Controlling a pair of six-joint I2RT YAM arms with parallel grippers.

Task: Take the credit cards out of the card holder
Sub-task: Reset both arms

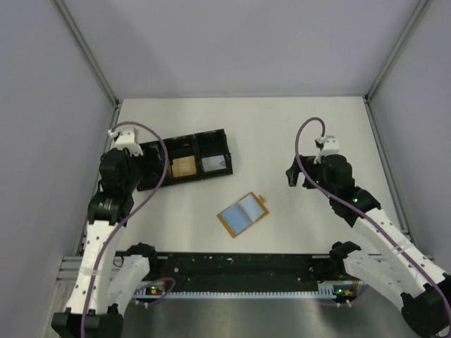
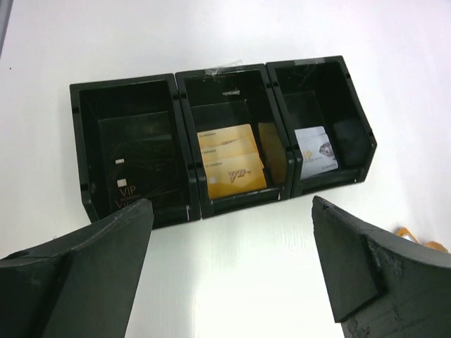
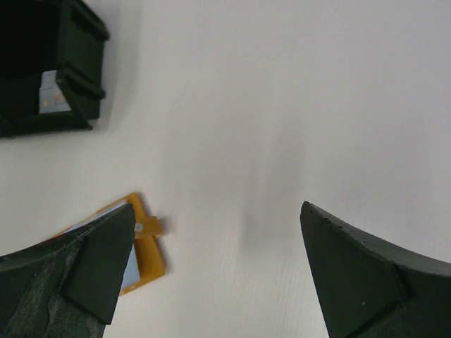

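One orange-tan card holder (image 1: 227,225), pale blue lining inside

Light is soft, cool and even, falling from overhead. In the top view the table (image 1: 296,134) reads pale and slightly washed out, and the arms throw only faint, diffuse shadows. Ahead of the left gripper (image 2: 231,204) the black tray (image 2: 123,83) is sharp, with dull reflections on its glossy walls. The table beyond it blows out to near white. The gripper's own fingers (image 2: 77,282) are close, dark and soft-edged. Between the fingers of the right gripper (image 3: 217,208) a blurred grey shadow streaks the table. The card holder (image 3: 153,262) beside its left finger looks mildly out of focus.
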